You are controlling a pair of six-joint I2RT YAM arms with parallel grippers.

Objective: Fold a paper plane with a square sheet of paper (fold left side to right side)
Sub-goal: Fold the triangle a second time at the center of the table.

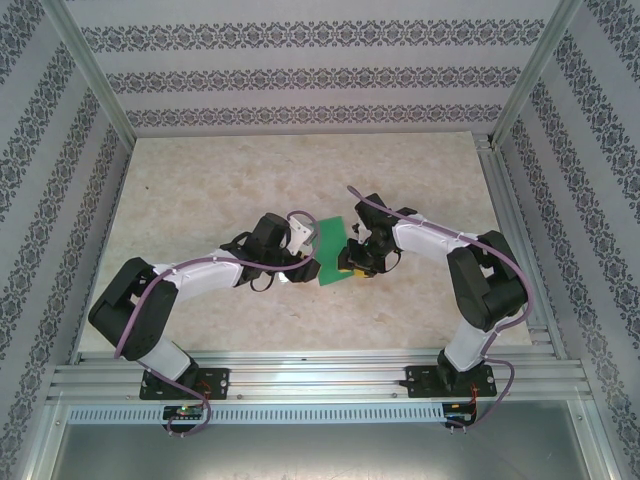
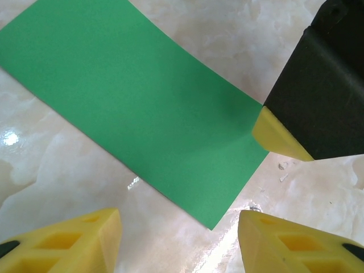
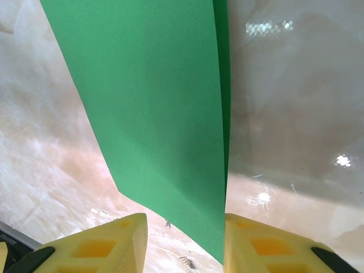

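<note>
- Bright green thin paper sheet (image 1: 328,250) lies mid-bench, betw. left hand (image 1: 297,262) and right hand (image 1: 350,265).
- Sheet looks folded over into a narrow rectangle. A second layer shows along one long edge in right wrist view.
- Pale marble-pattern bench (image 1: 200,190) is under it.
- Left hand (image 2: 179,220): yellow fingers (image 2: 74,239) wide apart, nothing held. It sits just off the paper's near corner.
- Right hand (image 3: 185,222): jaws part open, not clamped on anything. Paper's end lies in the gap, w/ its edge along one yellow finger (image 3: 267,247).
- Left wrist view: one yellow fingertip (image 2: 276,136) of right hand touches the paper's short edge.
</note>
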